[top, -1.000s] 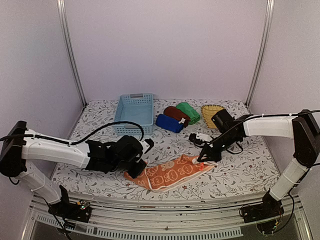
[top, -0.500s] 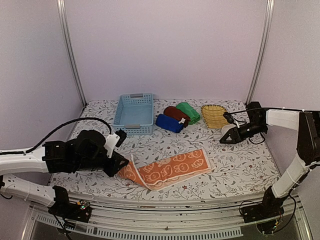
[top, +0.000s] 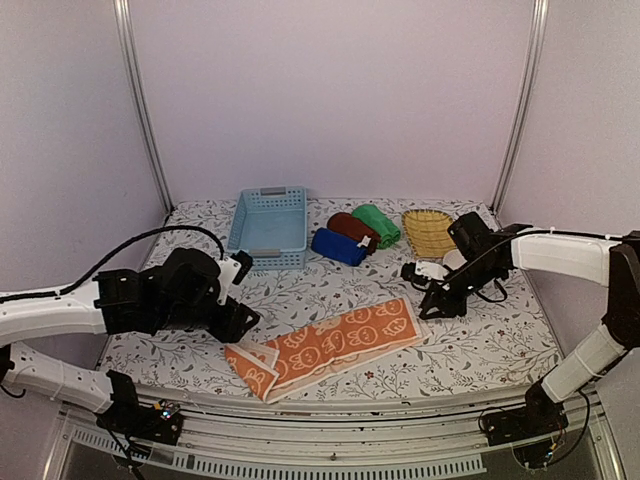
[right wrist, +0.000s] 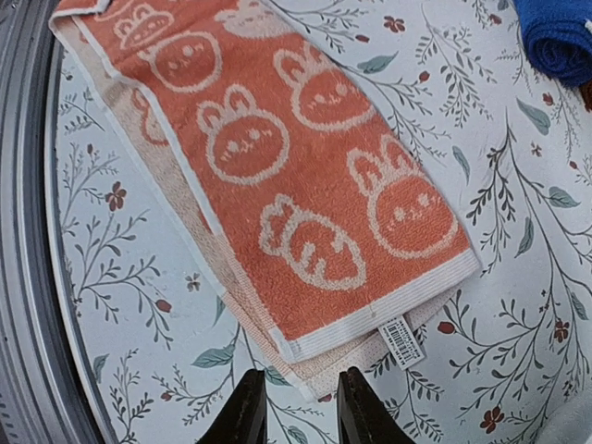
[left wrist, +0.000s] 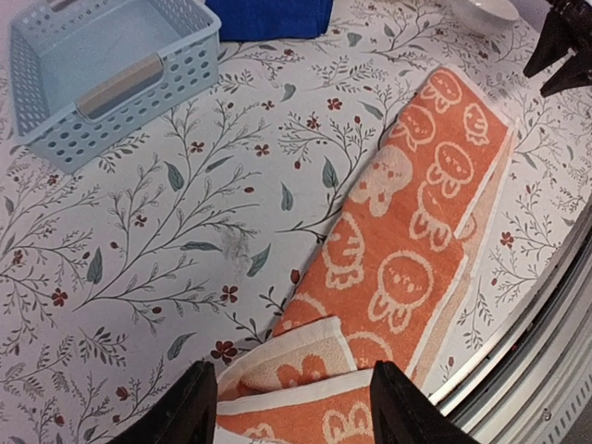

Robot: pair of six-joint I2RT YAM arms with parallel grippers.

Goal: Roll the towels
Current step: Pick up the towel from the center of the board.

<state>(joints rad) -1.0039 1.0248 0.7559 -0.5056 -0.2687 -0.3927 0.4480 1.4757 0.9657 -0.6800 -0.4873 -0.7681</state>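
An orange towel (top: 335, 342) with white rabbit and carrot prints lies flat near the table's front, folded lengthwise. Its left end (left wrist: 319, 370) is turned over on itself. My left gripper (top: 243, 322) hovers over that turned end, open, its jaws (left wrist: 301, 412) wide apart with nothing in them. My right gripper (top: 432, 304) is at the towel's right end (right wrist: 370, 324), by the barcode tag. It (right wrist: 298, 412) stands open with a narrow gap, and only bare table lies between the fingers. Rolled blue (top: 338, 246), maroon (top: 352, 228) and green (top: 377, 224) towels lie at the back.
A light blue plastic basket (top: 268, 228) stands at the back left, also in the left wrist view (left wrist: 111, 83). A yellow wicker tray (top: 426, 230) sits at the back right. The table's front rail (top: 330, 420) runs close to the orange towel.
Both grippers have let go of the orange towel, which now lies flat with its left end folded over. The left gripper opened wide. The right gripper swung away, then came back to the right end.
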